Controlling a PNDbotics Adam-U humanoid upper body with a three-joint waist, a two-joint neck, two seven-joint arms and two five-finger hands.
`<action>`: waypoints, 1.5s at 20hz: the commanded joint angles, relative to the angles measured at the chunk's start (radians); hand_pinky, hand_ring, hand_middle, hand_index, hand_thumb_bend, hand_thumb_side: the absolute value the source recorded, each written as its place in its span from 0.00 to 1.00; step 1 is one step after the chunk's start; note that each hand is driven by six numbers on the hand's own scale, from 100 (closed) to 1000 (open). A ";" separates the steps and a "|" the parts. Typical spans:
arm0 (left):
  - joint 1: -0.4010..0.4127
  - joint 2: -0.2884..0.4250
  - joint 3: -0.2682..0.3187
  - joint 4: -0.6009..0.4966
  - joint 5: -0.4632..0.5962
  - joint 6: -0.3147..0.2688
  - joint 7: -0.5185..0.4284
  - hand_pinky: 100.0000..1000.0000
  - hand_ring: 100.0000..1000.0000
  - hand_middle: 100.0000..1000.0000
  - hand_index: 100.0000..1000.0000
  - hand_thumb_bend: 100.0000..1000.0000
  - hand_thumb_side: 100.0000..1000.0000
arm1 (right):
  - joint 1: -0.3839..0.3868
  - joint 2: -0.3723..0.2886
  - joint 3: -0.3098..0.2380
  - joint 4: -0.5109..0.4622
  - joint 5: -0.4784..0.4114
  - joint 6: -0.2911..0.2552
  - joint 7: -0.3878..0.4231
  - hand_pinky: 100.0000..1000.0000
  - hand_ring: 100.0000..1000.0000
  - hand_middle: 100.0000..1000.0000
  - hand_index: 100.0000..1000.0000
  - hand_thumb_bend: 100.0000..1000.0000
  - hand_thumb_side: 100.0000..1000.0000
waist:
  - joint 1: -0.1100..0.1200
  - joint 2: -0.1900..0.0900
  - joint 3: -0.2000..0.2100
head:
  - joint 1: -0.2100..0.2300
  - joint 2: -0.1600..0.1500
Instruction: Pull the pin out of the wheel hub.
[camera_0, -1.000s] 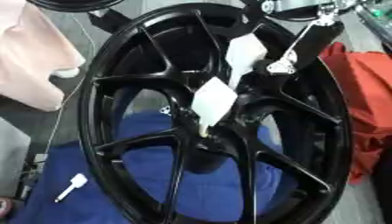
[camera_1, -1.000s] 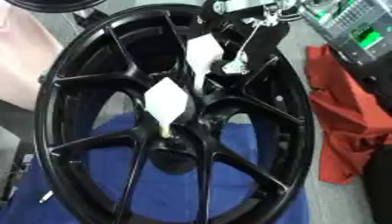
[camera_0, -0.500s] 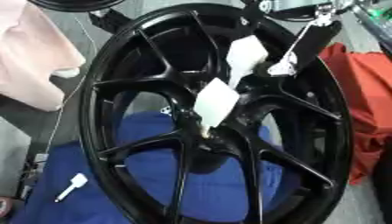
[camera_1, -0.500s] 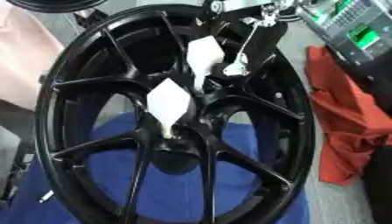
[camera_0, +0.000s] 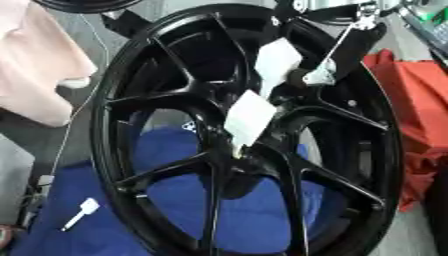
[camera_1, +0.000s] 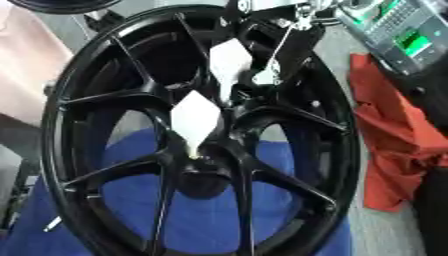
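Wheel (camera_0: 175, 95): black, glossy, smooth, prob. painted metal; light glints along rim & spokes. Two white tags (camera_0: 249, 119) at the hub look matt, like paper or thin plastic. Blue cloth (camera_0: 254, 215) under the wheel: soft, matt, slightly creased. Red cloth (camera_1: 398, 145) by the worktop's right edge: matt, crumpled fabric. Pink cloth (camera_0: 35, 65) at the left edge: pale, matt, smooth. Small white piece (camera_0: 80, 212) on the blue cloth looks like plastic. Right arm (camera_0: 354, 42) w/ silver metal parts, matt black casing.

You're looking steeply down from the head's two eyes, close over the black wheel (camera_0: 245, 130); both views share it, the right eye's shifted slightly rightward.
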 joint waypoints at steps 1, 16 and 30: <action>-0.002 0.029 0.021 -0.005 0.001 -0.001 0.004 0.69 0.60 0.53 0.79 0.04 0.74 | -0.018 -0.016 -0.014 -0.003 -0.026 0.022 -0.024 0.75 0.56 0.26 0.32 0.00 0.00 | 0.008 -0.032 -0.002 | -0.003 0.001; 0.015 0.038 0.026 0.012 0.005 -0.003 0.009 0.69 0.60 0.53 0.79 0.04 0.74 | -0.079 -0.039 -0.129 -0.020 -0.114 0.088 -0.037 0.72 0.51 0.21 0.26 0.09 0.00 | 0.013 -0.052 -0.035 | 0.005 0.019; 0.045 0.042 0.042 0.007 -0.005 -0.010 0.023 0.69 0.60 0.54 0.79 0.03 0.73 | 0.339 -0.314 -0.588 0.156 -0.042 0.129 -0.429 0.74 0.51 0.23 0.29 0.00 0.00 | 0.056 -0.060 -0.090 | 0.080 0.009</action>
